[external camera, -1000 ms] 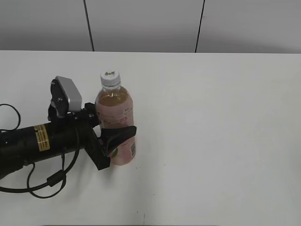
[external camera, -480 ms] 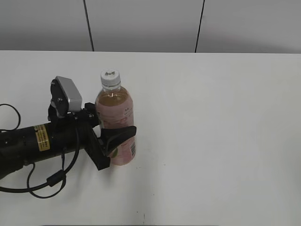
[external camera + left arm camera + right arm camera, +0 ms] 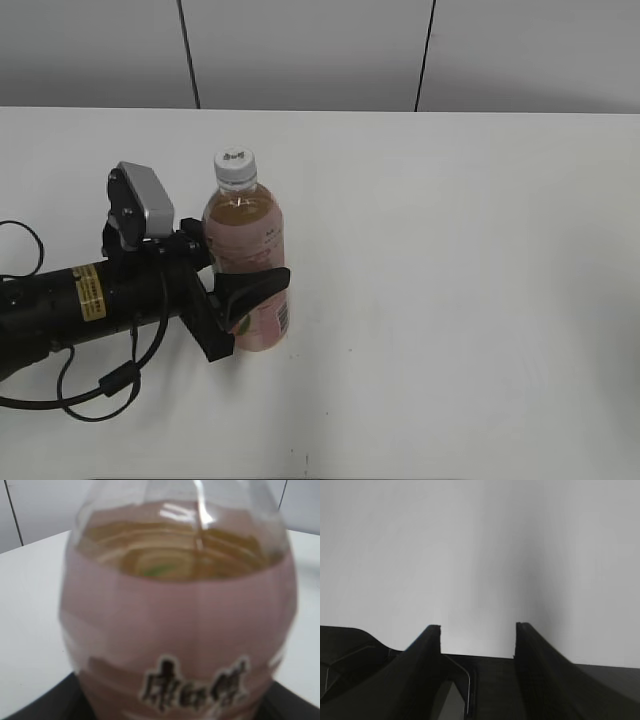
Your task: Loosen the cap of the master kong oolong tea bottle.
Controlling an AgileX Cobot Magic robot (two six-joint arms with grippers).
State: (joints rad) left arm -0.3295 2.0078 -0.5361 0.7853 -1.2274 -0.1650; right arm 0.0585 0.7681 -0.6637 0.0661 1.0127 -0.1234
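The desk (image 3: 470,300) is a plain white surface that fills most of the exterior view; its far edge meets a grey panelled wall. One bottle (image 3: 246,262) stands upright on the desk, left of centre, roughly midway between the far and near edges. A black cable (image 3: 105,385) hangs in loops from the left arm, over the desk near the left part of the near edge.

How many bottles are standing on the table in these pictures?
1. The bottle stands upright on the left half of the table, with the left pincer closed around its lower body. No other is visible.
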